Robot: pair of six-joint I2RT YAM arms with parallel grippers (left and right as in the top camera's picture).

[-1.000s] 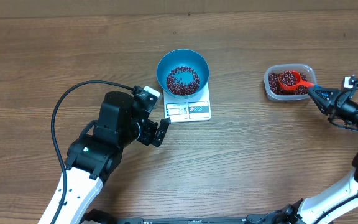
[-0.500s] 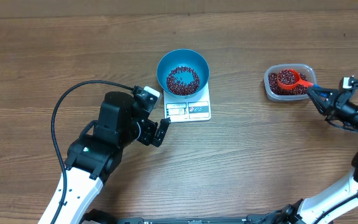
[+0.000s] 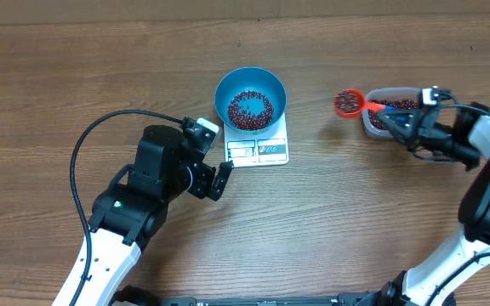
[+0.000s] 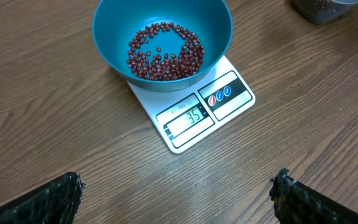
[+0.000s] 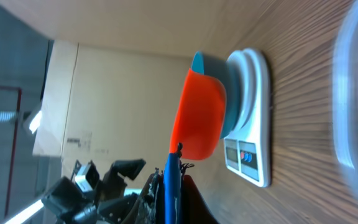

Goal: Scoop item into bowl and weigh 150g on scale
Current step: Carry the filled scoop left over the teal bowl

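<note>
1. The left gripper (image 4: 179, 208) hangs just left of the scale (image 3: 259, 150) with its jaws wide apart and nothing between them. It faces the bowl and is best left parked there.
2. The blue bowl (image 3: 250, 85) sits on the scale with a thin ring of beans (image 3: 250, 109) on its floor. In the left wrist view the display (image 4: 189, 116) reads what looks like 35, so the weighing seems well short of its target.
3. The red scoop (image 3: 348, 103), heaped with beans, hovers over bare table (image 3: 330, 195) between bowl and tub, nearer the tub. The step in hand looks like carrying this load across. Doing it well means keeping the cup level and travelling slowly. It should clear the bowl's near rim and tip only above the centre, never touching the bowl, so the reading stays true.
4. The right gripper (image 3: 396, 121) is clamped on the scoop's handle. The loaded cup lies beyond its fingertips on the bowl side, and the bowl is well apart farther left.
5. The clear tub (image 3: 373, 123) lies just beside that gripper and holds more beans.
</note>
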